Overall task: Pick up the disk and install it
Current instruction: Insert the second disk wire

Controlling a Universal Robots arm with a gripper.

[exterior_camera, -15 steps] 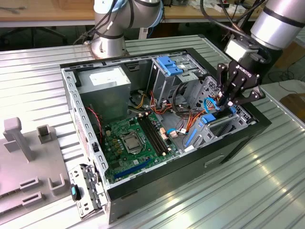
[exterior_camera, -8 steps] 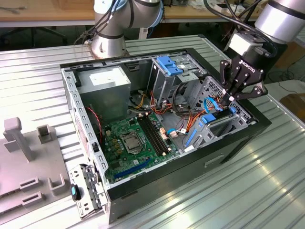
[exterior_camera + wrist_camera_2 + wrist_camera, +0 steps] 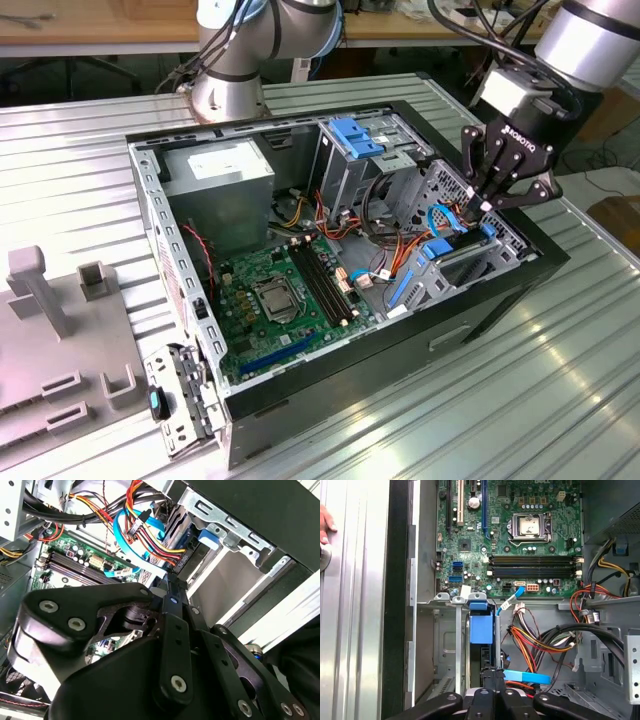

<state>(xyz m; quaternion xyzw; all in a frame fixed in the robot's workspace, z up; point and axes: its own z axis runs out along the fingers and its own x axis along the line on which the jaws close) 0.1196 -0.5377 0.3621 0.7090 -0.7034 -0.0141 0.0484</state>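
Note:
The disk (image 3: 445, 250) stands on edge in the drive bay at the case's front corner, on the exterior view's right. Its blue carrier rails show against the grey bay metal. In the first wrist view the disk (image 3: 481, 627) sits in a vertical slot just below the motherboard. My gripper (image 3: 486, 207) hangs right above that bay, its fingers pinched together with nothing between them. In both wrist views the shut tips (image 3: 169, 580) (image 3: 492, 672) point at the disk's (image 3: 200, 537) outer end. Whether they touch it I cannot tell.
Orange, red and black cables (image 3: 400, 240) and a blue data cable (image 3: 527, 677) crowd the bay's side. A grey power-supply box (image 3: 220, 180), a blue bracket on the drive cage (image 3: 357, 135) and the motherboard (image 3: 280, 300) lie inside the case. A hand (image 3: 325, 525) rests on the table.

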